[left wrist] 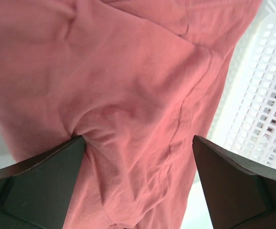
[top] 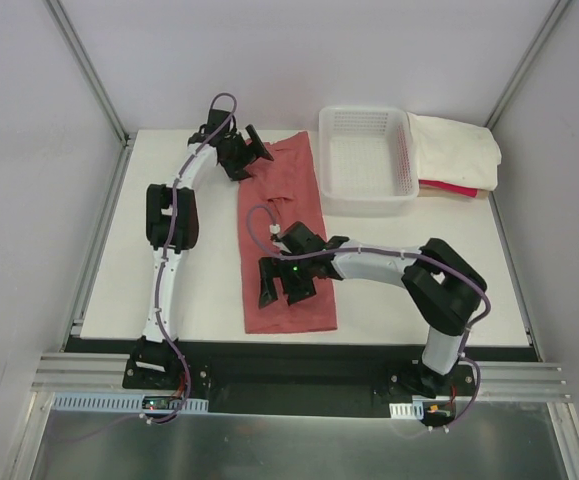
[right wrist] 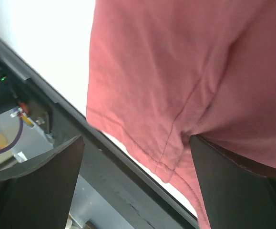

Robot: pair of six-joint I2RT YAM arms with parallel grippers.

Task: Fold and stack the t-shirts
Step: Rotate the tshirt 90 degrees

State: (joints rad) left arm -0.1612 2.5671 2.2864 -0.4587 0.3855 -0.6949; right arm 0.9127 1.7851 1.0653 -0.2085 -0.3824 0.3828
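The dusty salmon-red t-shirt [top: 294, 190] lies as a long narrow strip down the middle of the table, from the far side to the near edge. My left gripper [top: 249, 158] is open over its far end; in the left wrist view the fingers stand wide apart [left wrist: 138, 138] with wrinkled cloth [left wrist: 128, 71] between them. My right gripper [top: 283, 288] is open over the near end; in the right wrist view [right wrist: 137, 138] one finger touches a wrinkle in from the hem and the other is short of the table edge. The cream-white t-shirt [top: 454, 150] lies folded on the bright pink-red one [top: 451, 188] at the far right.
The white lattice basket [top: 367, 160] stands just right of the strip's far end and shows close by in the left wrist view [left wrist: 261, 95]. The black rail [right wrist: 104, 167] runs along the near table edge. White tabletop [top: 209, 280] lies left of the strip.
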